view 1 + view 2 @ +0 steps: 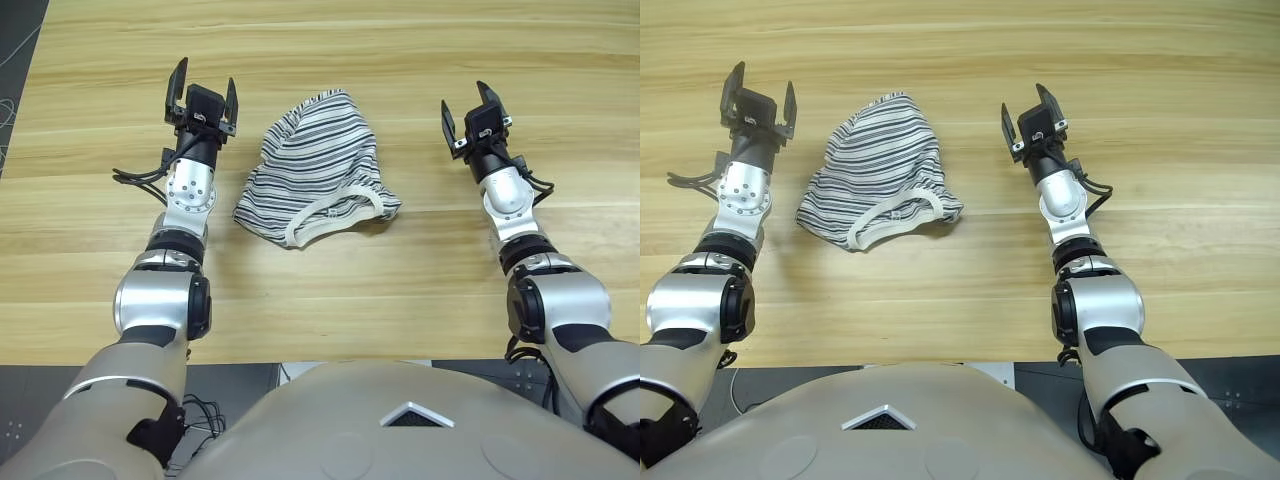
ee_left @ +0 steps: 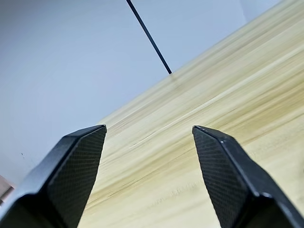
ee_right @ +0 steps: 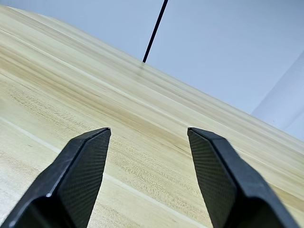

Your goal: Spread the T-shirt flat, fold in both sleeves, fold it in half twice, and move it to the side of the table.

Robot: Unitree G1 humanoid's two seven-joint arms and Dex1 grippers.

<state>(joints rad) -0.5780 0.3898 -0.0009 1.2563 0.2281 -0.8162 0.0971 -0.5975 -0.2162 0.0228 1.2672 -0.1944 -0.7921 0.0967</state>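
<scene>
We find the grey-and-white striped T-shirt (image 1: 318, 165) lying in a crumpled heap on the light wooden table (image 1: 420, 40), between our two arms and touching neither. The left gripper (image 1: 203, 95) and right gripper (image 1: 472, 118) both have their fingers apart and hold nothing. By our judgement no step is done: spreading, sleeve folds, both halvings and the move aside all remain.

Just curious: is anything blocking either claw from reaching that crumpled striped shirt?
Nothing visible does. The crumpled grey-and-white striped T-shirt lies between the open left claw and open right claw, with only light wooden table separating them.
</scene>
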